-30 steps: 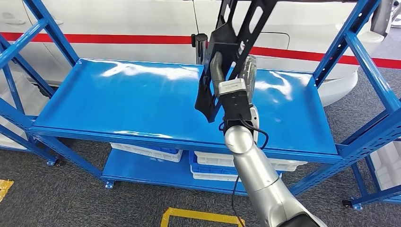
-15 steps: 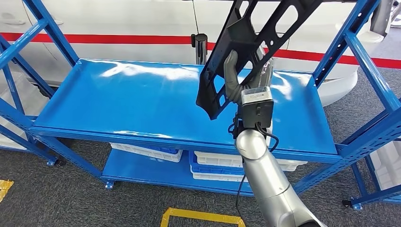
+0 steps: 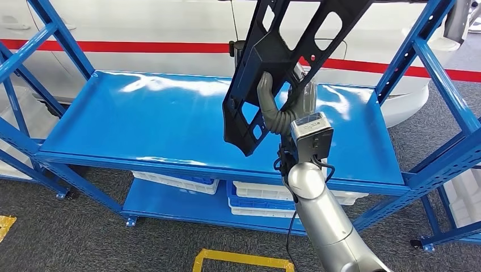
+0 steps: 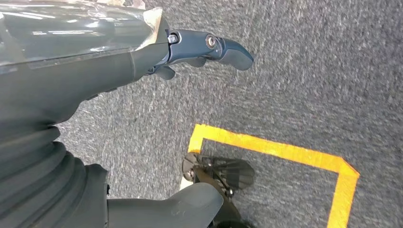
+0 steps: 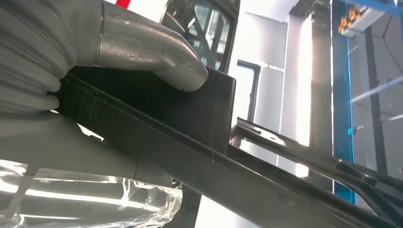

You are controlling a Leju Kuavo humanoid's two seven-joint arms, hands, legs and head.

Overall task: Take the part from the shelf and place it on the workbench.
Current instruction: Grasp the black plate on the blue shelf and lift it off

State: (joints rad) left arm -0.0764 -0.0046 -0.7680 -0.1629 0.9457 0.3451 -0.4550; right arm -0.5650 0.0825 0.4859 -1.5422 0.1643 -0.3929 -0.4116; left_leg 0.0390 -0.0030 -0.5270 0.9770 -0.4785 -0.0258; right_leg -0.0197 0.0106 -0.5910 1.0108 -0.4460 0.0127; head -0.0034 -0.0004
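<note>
Behind the rack, a white car body [image 3: 142, 22] behind a red barrier belt spans the whole background. Blue steel shelf rack [image 3: 431, 62] in front of it, diagonal braces on both sides. Its middle shelf [image 3: 142, 119] is a glossy blue deck. Lower shelf [image 3: 170, 207] carries white bins [image 3: 176, 182] and a blue-and-white crate stack [image 3: 255, 201]. Grey carpet floor [image 3: 85, 238] with yellow tape marking [image 3: 238, 259] near the robot's feet; same tape corner in the left wrist view [image 4: 285, 152].

Black part [image 3: 283, 62]: long flat panel with slotted cutouts, tilted steeply, lower end hanging above the middle shelf deck without touching it, upper end running out of the top of the head view. It sits over the centre-right of the shelf. Right wrist view shows its edge and a flat black face [image 5: 190, 118] up close.

Right arm [image 3: 323, 221], silver, reaches up from below. Right hand [image 3: 281, 110] grips the part near its lower third: thumb wrapped over one face, fingers [image 3: 306, 96] on the opposite side behind the panel. In the right wrist view the thumb [image 5: 152, 52] presses flat on the black face, panel clamped between thumb and palm side. Firm hold, fingers closed around it.

Left hand [image 4: 142, 61] hangs low over the carpet, holding nothing. Dark fingers [image 4: 223, 47] extend straight out, thumb [image 4: 180, 206] well apart from them, so it is spread open.
</note>
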